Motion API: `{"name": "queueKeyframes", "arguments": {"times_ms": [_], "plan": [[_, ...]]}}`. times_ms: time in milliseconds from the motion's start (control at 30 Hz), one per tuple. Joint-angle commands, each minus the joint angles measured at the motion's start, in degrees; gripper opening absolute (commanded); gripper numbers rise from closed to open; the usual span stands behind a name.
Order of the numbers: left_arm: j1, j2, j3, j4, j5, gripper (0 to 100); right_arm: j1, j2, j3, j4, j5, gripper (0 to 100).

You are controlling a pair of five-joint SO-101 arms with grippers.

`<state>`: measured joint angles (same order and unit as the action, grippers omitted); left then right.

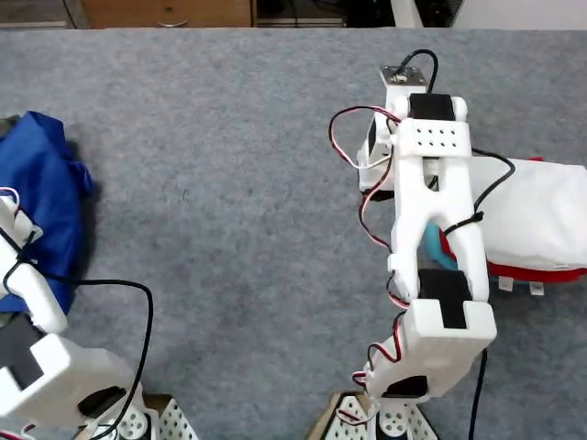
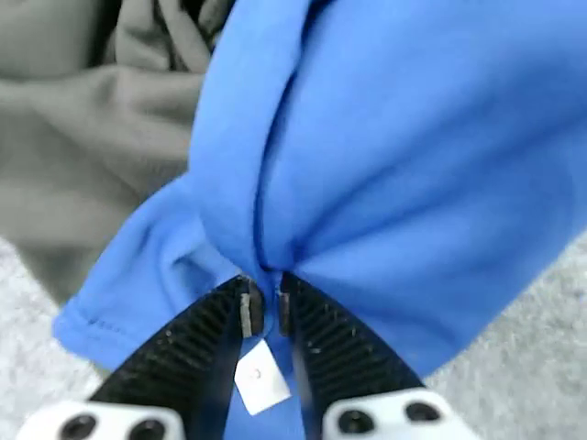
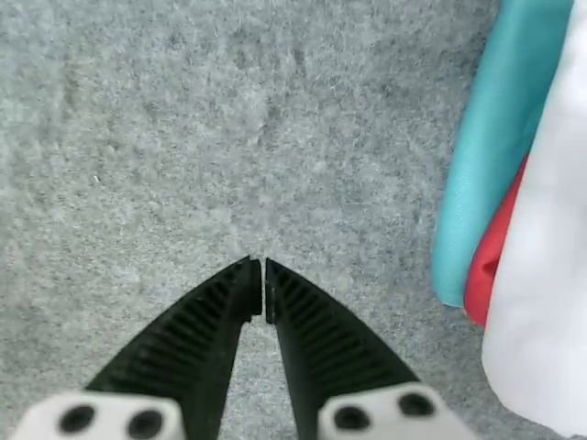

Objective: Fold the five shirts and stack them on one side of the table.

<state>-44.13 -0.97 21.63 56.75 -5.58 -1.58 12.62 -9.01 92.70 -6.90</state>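
Note:
A crumpled blue shirt [image 1: 41, 197] lies at the table's left edge. My left gripper [image 2: 264, 307] is shut on a fold of this blue shirt [image 2: 394, 183], and a white tag [image 2: 260, 378] hangs between its fingers. A grey shirt [image 2: 92, 119] lies bunched just behind the blue one. On the right side sits a folded stack, with a white shirt [image 1: 532, 215] on top, a red one [image 1: 541, 271] under it and a teal one [image 1: 436, 247] peeking out. My right gripper [image 3: 258, 293] hangs shut and empty over bare carpet beside the teal shirt [image 3: 495, 137].
Grey carpet [image 1: 229, 165] covers the table, with a wide bare stretch in the middle. The right arm [image 1: 431, 183] extends over the stack's left edge. The left arm's black cable [image 1: 138, 302] loops near the front left. Wooden furniture [image 1: 165, 11] stands beyond the far edge.

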Motion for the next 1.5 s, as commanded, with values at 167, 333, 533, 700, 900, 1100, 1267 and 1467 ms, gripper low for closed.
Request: {"name": "queueKeyframes", "arguments": {"times_ms": [167, 333, 533, 700, 900, 1100, 1267, 1467], "plan": [[5.63, -10.68, -6.86, 10.81, 0.35, 2, -0.75, -3.65, -0.22, 0.44, -0.53, 1.9], [14.86, -17.80, -6.77, 16.97, 0.44, 2, -0.75, -3.65, -0.22, 0.53, -0.53, 1.8], [30.33, -29.49, -6.86, 21.89, 0.44, 2, -0.48, -3.74, -0.31, 1.67, -0.53, 1.8], [47.74, -35.56, -6.33, 25.85, 1.14, 2, -0.31, -4.09, -0.31, 1.76, -0.53, 1.8], [62.86, -35.47, -6.86, 25.85, 1.14, 2, -0.31, -4.09, -0.66, 2.90, -0.26, 1.9], [68.57, -34.42, -6.86, 26.11, 1.14, 4, -0.31, -4.09, -0.75, 2.90, 0.53, 3.5], [68.40, -34.86, -8.35, 32.00, 7.03, 26, -0.75, -4.18, -1.54, 4.92, 3.69, 23.0], [56.00, -34.95, -23.21, 42.11, 12.13, 28, -5.76, -4.09, -8.40, 9.41, 4.31, 31.3]]}}
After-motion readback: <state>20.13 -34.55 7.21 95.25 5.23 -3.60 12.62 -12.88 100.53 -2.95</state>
